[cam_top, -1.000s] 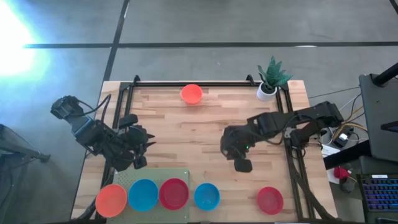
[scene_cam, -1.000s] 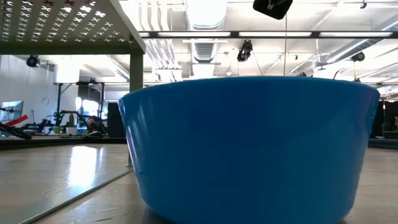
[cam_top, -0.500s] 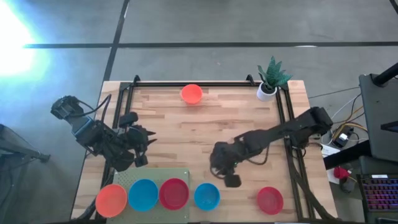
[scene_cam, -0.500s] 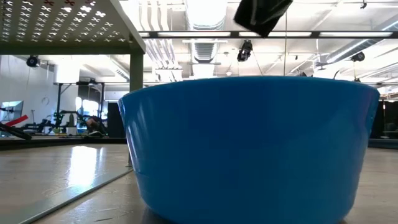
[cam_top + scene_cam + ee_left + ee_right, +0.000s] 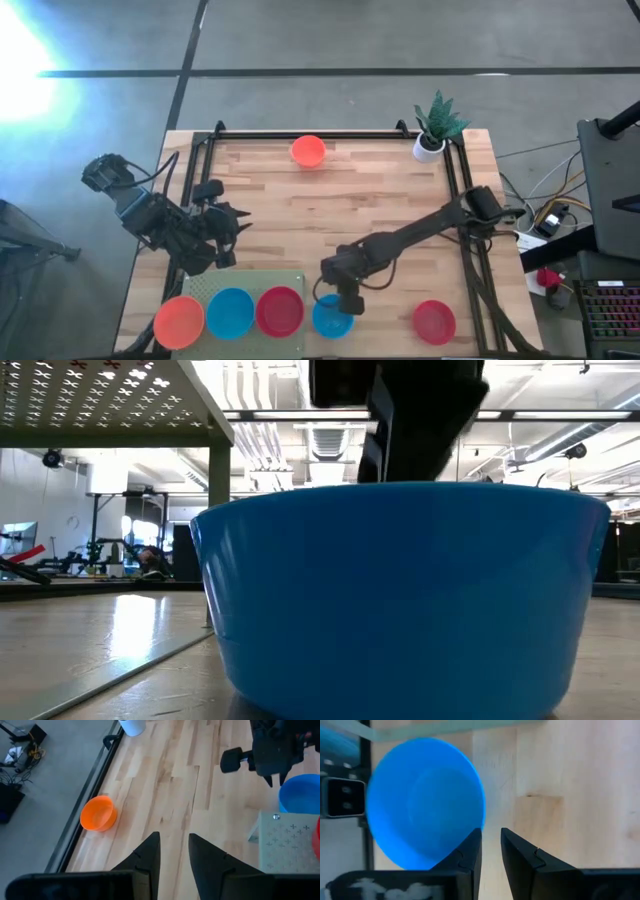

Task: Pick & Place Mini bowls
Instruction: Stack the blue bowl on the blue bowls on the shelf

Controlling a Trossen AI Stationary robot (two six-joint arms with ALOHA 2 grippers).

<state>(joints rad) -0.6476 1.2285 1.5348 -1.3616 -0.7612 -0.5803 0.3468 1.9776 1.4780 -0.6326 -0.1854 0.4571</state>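
Observation:
A blue mini bowl (image 5: 332, 318) stands on its base near the table's near edge, just right of a green mat (image 5: 255, 283); it fills the low view (image 5: 400, 600). My right gripper (image 5: 343, 300) hangs over its far rim, fingers pointing down, with a narrow gap between them (image 5: 491, 832); one finger is above the rim (image 5: 476, 827), the other outside it. An orange bowl (image 5: 181, 320), a blue bowl (image 5: 230, 313) and a red bowl (image 5: 280, 310) stand in a row on the mat. My left gripper (image 5: 235, 222) waits at the left, slightly open and empty.
An orange bowl (image 5: 308, 151) stands near the far edge and a red bowl (image 5: 434, 321) at the near right. A white pot with a green plant (image 5: 433, 130) is at the far right corner. A black rail (image 5: 310, 134) frames the table. Bare wood lies in the middle.
My right gripper has gone toward the table's near edge and to the left, and down over the blue bowl beside the mat. In the low view it has come down from the top edge to just behind the bowl's rim. The bowl has not moved.

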